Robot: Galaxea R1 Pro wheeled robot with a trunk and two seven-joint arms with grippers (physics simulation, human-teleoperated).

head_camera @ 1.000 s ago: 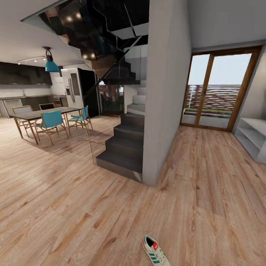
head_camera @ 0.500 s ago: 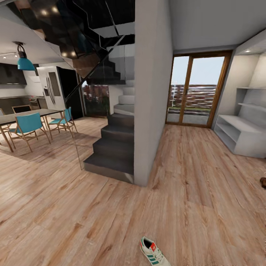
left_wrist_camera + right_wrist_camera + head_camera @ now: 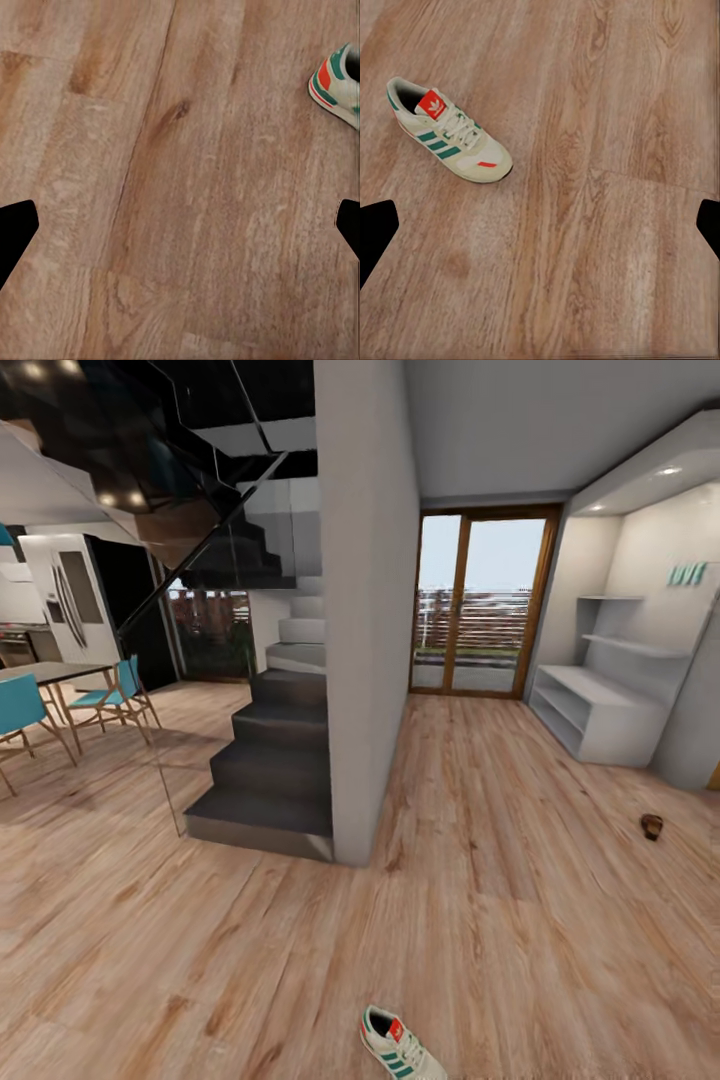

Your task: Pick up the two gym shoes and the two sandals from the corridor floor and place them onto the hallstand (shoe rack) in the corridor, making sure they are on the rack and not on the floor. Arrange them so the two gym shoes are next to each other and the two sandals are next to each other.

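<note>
- One gym shoe lies on the floor right at the near edge of the head view, toe pointing toward the robot, upright on its sole.
- The right wrist camera looks down on that same shoe: white, green stripes, red tongue tab, flat on the planks.
- The left wrist camera catches just the heel end of a shoe at the frame's edge, bare planks around it.
- A sandal sits far off on the right side of the corridor, small and dark, on the floor, well apart from the shoe.
- The rack stands against the right wall near the glass door, pale, with open low shelves and wall shelves above; its top looks bare.
- The sandal lies on the floor in front of the rack, not touching it.
- Left pincer: the dark tips sit wide apart at both sides of the frame, nothing between them, so it's spread and empty.
- Right pincer: same story, tips far apart, only floor between.
- A grey wall and dark stairs split the room; blue chairs stand at far left.
</note>
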